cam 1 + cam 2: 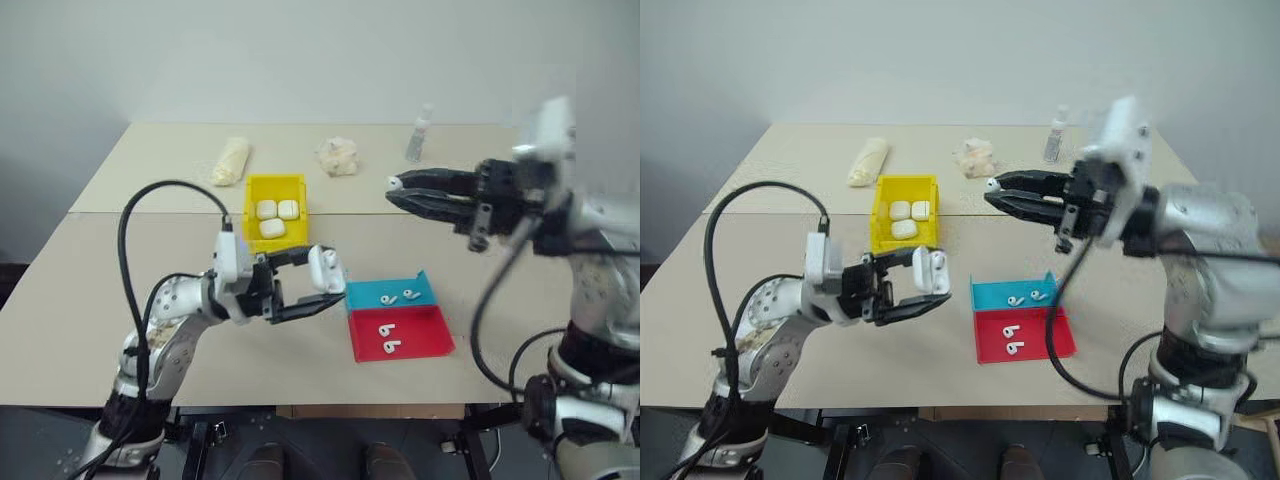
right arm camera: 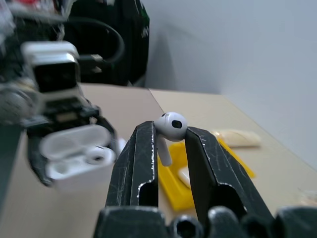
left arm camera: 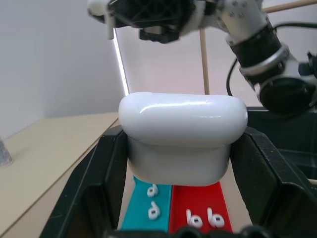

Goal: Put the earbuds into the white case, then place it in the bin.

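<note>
My left gripper [image 1: 328,276] is shut on the white case [image 1: 324,266], held above the table in front of the bin. The case's lid stands open, and the right wrist view shows one earbud [image 2: 94,157] lying inside the case [image 2: 74,158]. My right gripper [image 1: 396,192] hangs higher up on the right, pointing left, shut on one earbud [image 2: 171,126] at its fingertips. The yellow bin [image 1: 275,183] sits behind the case and holds three white cases. Two earbuds [image 1: 398,297] lie in the blue tray [image 1: 424,283] and two more earbuds [image 1: 389,344] in the red tray [image 1: 432,336].
At the back of the table stand a small clear bottle [image 1: 418,134], a crumpled pale wad [image 1: 337,156] and a beige roll [image 1: 232,160]. A black cable [image 1: 135,215] loops over my left arm. The two trays sit one behind the other near the front edge.
</note>
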